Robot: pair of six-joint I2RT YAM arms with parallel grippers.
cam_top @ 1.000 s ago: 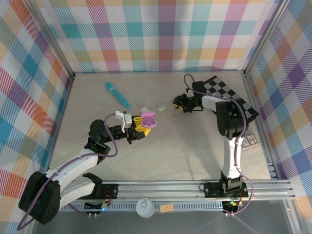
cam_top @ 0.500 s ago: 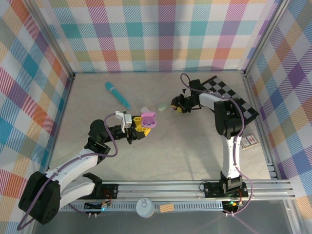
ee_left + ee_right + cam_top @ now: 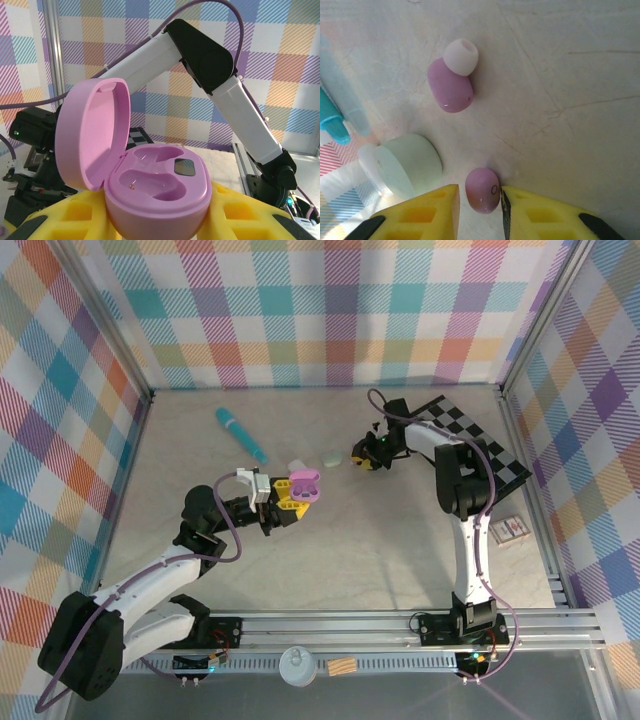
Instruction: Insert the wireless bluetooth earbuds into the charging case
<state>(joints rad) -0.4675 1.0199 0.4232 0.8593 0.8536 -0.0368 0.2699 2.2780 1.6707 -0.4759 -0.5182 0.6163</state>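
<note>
A purple bud (image 3: 482,190) lies on the tabletop (image 3: 570,100) between the yellow fingers (image 3: 540,217) of the right pincer (image 3: 480,212). The fingers are set close on either side of it, one apparently touching and the other a sliver off. Whether the bud is actually pinched cannot be told. It is egg-shaped, and its long axis runs roughly along the fingers, so it is flanked across its narrow width. A small ring mark is turned up towards the wrist camera.

A second bud (image 3: 450,92), also purple, lies further out, apart from the first. Its long axis is slanted and its white tip (image 3: 461,56) points away from the pincer. A green case (image 3: 410,165) is seen just beside one finger, and a teal stick (image 3: 332,122) at the edge of the view.

The case (image 3: 160,192), purple, is gripped at its base by the left pincer (image 3: 157,222). Its lid (image 3: 92,135) is swung upright, and both wells are turned up and empty.

The bud is judged light, hard, glossy and rounded, so it is likely to roll or to squirt out of a pinch. It is best taken across its narrow flanks at the widest point, with gentle pressure. Which end must be turned down into a well cannot be told.
</note>
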